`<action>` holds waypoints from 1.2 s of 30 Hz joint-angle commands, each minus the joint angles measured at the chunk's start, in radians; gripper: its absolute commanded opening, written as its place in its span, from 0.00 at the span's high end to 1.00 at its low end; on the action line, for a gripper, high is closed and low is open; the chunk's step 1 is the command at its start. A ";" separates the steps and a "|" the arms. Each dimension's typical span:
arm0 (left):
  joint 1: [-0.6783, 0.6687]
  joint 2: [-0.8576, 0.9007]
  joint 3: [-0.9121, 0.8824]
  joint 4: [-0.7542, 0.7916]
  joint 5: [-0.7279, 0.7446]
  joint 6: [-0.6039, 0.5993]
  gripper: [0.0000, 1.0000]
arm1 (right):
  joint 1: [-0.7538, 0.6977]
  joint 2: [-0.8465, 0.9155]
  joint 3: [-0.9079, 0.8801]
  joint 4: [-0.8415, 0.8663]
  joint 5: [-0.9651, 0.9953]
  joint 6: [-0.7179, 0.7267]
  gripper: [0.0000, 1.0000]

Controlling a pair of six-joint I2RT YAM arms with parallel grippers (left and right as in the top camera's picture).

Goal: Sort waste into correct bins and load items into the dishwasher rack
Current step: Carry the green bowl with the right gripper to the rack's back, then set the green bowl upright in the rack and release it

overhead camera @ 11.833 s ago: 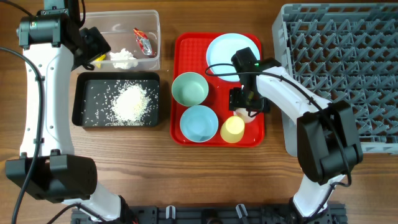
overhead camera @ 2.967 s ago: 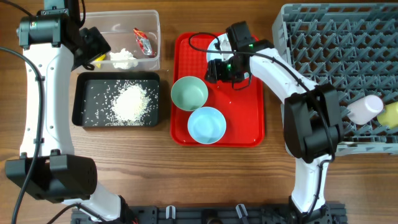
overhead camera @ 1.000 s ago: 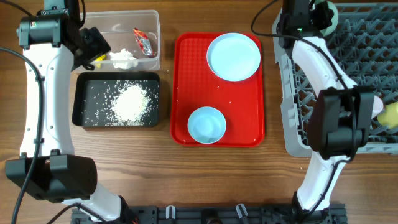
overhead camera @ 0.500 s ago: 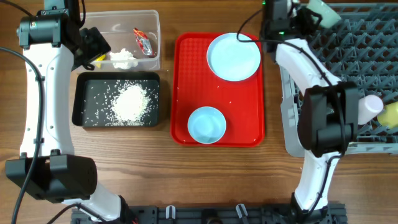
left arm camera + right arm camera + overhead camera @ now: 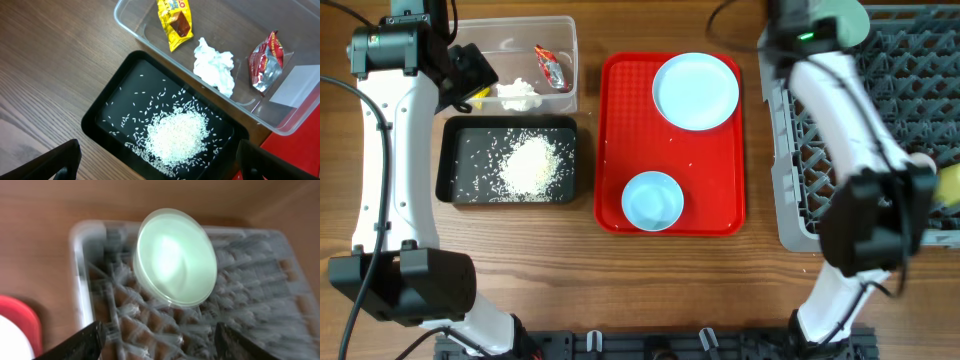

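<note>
A pale green bowl (image 5: 175, 257) stands on its edge in the far left corner of the grey dishwasher rack (image 5: 150, 325), and also shows in the overhead view (image 5: 847, 14). My right gripper (image 5: 162, 347) is open and empty just in front of it; this view is blurred. The light-blue plate (image 5: 695, 90) and a light-blue bowl (image 5: 652, 200) sit on the red tray (image 5: 620, 130). A yellow cup (image 5: 950, 185) lies at the rack's right edge (image 5: 880, 110). My left gripper (image 5: 160, 167) is open above the black tray (image 5: 115, 105) holding rice (image 5: 177, 135).
The clear tub (image 5: 300, 80) holds a yellow wrapper (image 5: 176, 22), a white tissue wad (image 5: 215, 67) and a red wrapper (image 5: 265, 62). The tub (image 5: 560, 35) and black tray (image 5: 455, 165) sit left of the red tray. My right arm (image 5: 850, 110) stretches over the rack.
My right arm has swung right over the rack. The green bowl, carried from the red tray, now stands in the rack's far corner. The left arm has not moved.
</note>
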 commanded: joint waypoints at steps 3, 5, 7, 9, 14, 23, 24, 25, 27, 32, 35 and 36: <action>0.004 -0.020 -0.006 0.000 -0.016 -0.010 0.00 | -0.283 -0.064 0.157 -0.090 -0.676 0.343 0.43; 0.004 -0.020 -0.006 0.000 -0.016 -0.010 0.00 | -0.333 -0.037 0.157 -0.128 -0.705 0.366 0.44; 0.004 -0.020 -0.006 0.000 -0.016 -0.010 0.00 | -0.336 0.021 0.157 -0.135 -0.705 0.401 0.44; 0.004 -0.020 -0.006 0.000 -0.016 -0.010 0.00 | -0.336 0.057 0.157 -0.130 -0.705 0.438 0.46; 0.004 -0.020 -0.006 0.000 -0.016 -0.010 0.00 | -0.338 0.141 0.154 -0.154 -0.684 0.522 0.59; 0.004 -0.020 -0.006 0.000 -0.016 -0.010 0.00 | -0.341 0.233 0.153 -0.139 -0.618 0.532 0.53; 0.004 -0.020 -0.006 0.000 -0.016 -0.010 0.00 | -0.343 0.244 0.153 -0.133 -0.613 0.544 0.53; 0.004 -0.020 -0.006 0.000 -0.016 -0.010 0.00 | -0.346 0.253 0.153 -0.124 -0.614 0.551 0.53; 0.004 -0.020 -0.006 0.000 -0.016 -0.010 0.00 | -0.346 0.258 0.153 -0.108 -0.613 0.548 0.55; 0.004 -0.020 -0.006 0.000 -0.016 -0.010 0.00 | -0.347 0.246 0.154 -0.120 -0.575 0.413 0.96; 0.004 -0.020 -0.006 0.000 -0.016 -0.010 0.00 | -0.345 0.193 0.154 -0.152 -0.458 0.364 0.96; 0.004 -0.020 -0.006 0.000 -0.016 -0.010 0.00 | -0.343 0.161 0.154 -0.161 -0.414 0.330 0.96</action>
